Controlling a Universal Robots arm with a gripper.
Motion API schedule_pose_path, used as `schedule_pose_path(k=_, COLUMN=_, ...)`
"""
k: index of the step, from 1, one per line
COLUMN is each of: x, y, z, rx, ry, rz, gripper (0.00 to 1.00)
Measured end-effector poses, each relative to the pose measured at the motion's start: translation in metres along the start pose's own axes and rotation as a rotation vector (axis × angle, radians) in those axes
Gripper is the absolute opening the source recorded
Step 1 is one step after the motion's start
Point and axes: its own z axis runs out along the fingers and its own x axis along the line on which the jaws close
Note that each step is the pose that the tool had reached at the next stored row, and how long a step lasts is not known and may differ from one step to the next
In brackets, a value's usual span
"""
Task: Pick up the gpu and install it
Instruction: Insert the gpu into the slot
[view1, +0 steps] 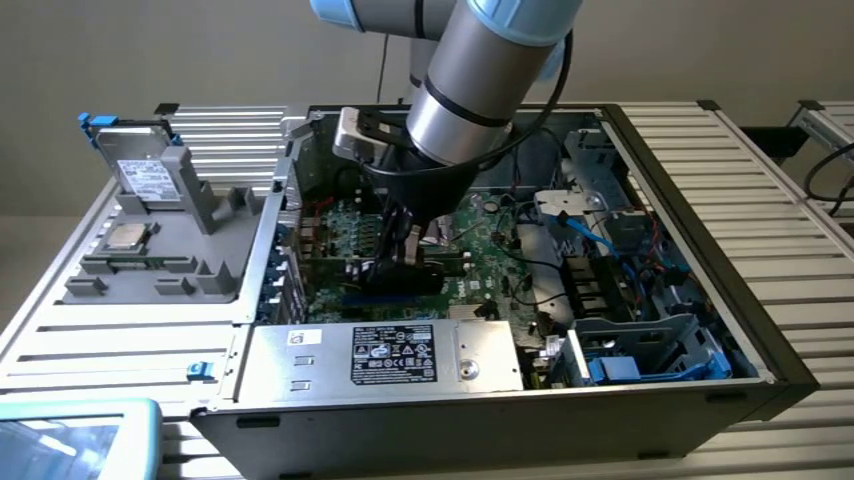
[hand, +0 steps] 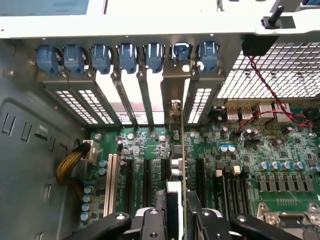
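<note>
The gpu (hand: 181, 160) stands edge-on over the green motherboard (hand: 280, 165), lined up with one of the black expansion slots (hand: 148, 175). Its silver end bracket (hand: 172, 95) reaches up to the row of rear slot openings in the case wall. My gripper (hand: 180, 222) is shut on the card, with a black finger (hand: 150, 222) on either side of it. In the exterior view the arm reaches down into the open computer case (view1: 694, 260), and my gripper (view1: 398, 262) sits low over the motherboard, near the rear wall of the case.
Blue retaining clips (hand: 127, 55) line the rear wall above the slot covers. A yellow cable bundle (hand: 70, 165) and red-black wires (hand: 260, 85) lie to either side. A silver power supply (view1: 387, 355) and a blue drive cage (view1: 641, 350) fill the case front. A grey parts fixture (view1: 147, 230) stands outside the case, on the exterior view's left.
</note>
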Motion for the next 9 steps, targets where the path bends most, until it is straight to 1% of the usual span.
schedule_pose_path(k=2, x=0.0, y=0.0001, z=-0.0003, rx=0.0003, ry=0.0024, rz=0.001, gripper=0.27)
schedule_pose_path(k=3, x=-0.0001, y=0.0001, z=-0.0003, rx=0.0003, ry=0.0048, rz=0.002, gripper=0.27)
schedule_pose_path(k=5, x=-0.0003, y=0.0002, z=-0.0004, rx=0.0005, ry=0.0127, rz=0.005, gripper=0.27)
schedule_pose_path(k=6, x=-0.0006, y=0.0002, z=-0.0004, rx=0.0006, ry=0.0185, rz=0.007, gripper=0.27)
schedule_pose_path(k=7, x=-0.0009, y=0.0002, z=-0.0005, rx=0.0006, ry=0.0228, rz=0.009, gripper=0.27)
schedule_pose_path(k=9, x=-0.0017, y=0.0002, z=-0.0005, rx=0.0006, ry=0.0245, rz=0.01, gripper=0.27)
